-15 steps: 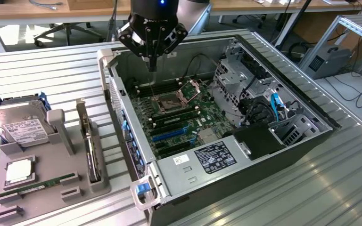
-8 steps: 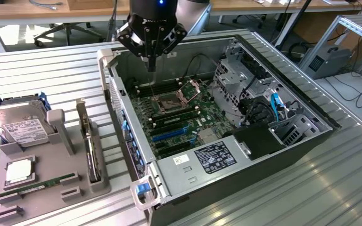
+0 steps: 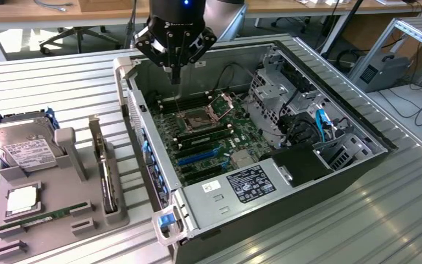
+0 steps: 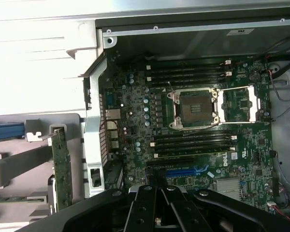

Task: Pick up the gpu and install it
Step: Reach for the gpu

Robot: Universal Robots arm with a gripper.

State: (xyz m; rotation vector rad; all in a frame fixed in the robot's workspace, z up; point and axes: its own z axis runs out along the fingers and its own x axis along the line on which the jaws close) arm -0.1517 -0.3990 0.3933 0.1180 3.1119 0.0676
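The gpu (image 3: 105, 171) stands on edge in a slot of the grey holder (image 3: 57, 242) at the exterior view's left, outside the case. It is a thin green board with a silver bracket, seen edge-on in the wrist view as the gpu (image 4: 62, 169). My gripper (image 3: 174, 78) hangs over the far end of the open computer case, above the motherboard (image 3: 211, 135), well apart from the card. Its black fingers are shut together with nothing between them. In the wrist view the gripper (image 4: 157, 195) sits over the motherboard (image 4: 198, 121) near the blue expansion slots (image 4: 183, 170).
The holder also carries a silver hard drive (image 3: 22, 147), a processor chip (image 3: 22, 199) and a thin RAM stick (image 3: 44, 217). Inside the case are the open CPU socket (image 3: 196, 118), a drive cage (image 3: 273, 93), cables and the power supply (image 3: 251, 184). The case wall (image 3: 141, 137) stands between holder and motherboard.
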